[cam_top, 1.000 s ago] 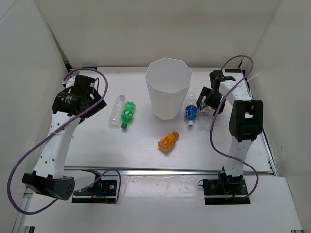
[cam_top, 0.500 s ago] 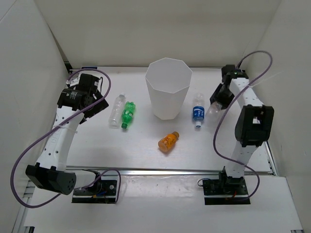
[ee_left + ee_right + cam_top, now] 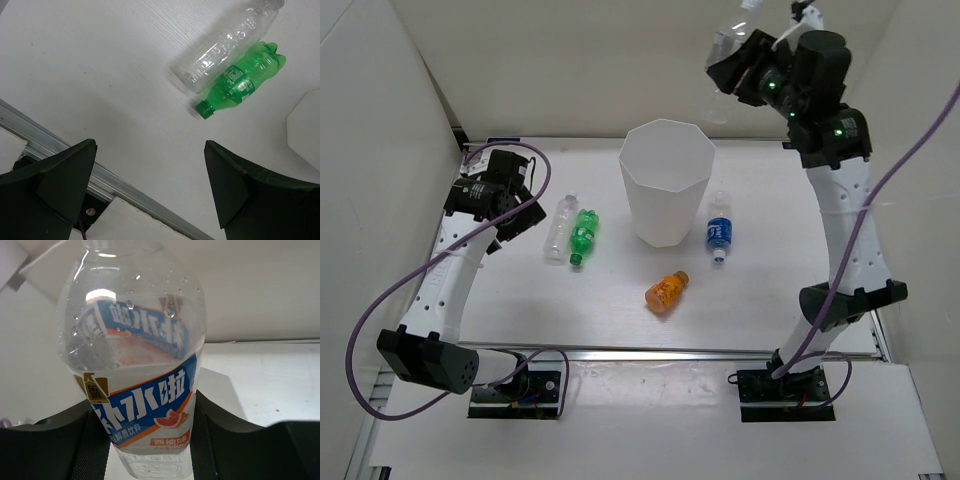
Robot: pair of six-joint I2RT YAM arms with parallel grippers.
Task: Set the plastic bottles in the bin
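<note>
My right gripper [image 3: 748,68] is raised high, up and to the right of the white faceted bin [image 3: 665,215], and is shut on a clear bottle with a white, blue and red label [image 3: 727,48]. In the right wrist view that bottle [image 3: 142,390] fills the gap between the gripper's [image 3: 145,437] pads. My left gripper [image 3: 517,213] hangs open and empty just left of a clear bottle [image 3: 558,228] and a green bottle [image 3: 582,237] lying side by side. Those two also show ahead of the left gripper [image 3: 149,150]: clear bottle [image 3: 227,42], green bottle [image 3: 240,85]. An orange bottle [image 3: 667,291] and a blue-labelled bottle [image 3: 719,232] lie near the bin.
An aluminium rail [image 3: 670,352] runs along the table's near edge and also shows in the left wrist view [image 3: 50,150]. White walls close in the left, back and right sides. A corner of the bin [image 3: 305,130] shows at the right edge of the left wrist view.
The right gripper closed on the labelled bottle at the table's right side and lifted it high above the bin's right rim. The blue-labelled bottle shifted slightly. The left arm barely moved.
</note>
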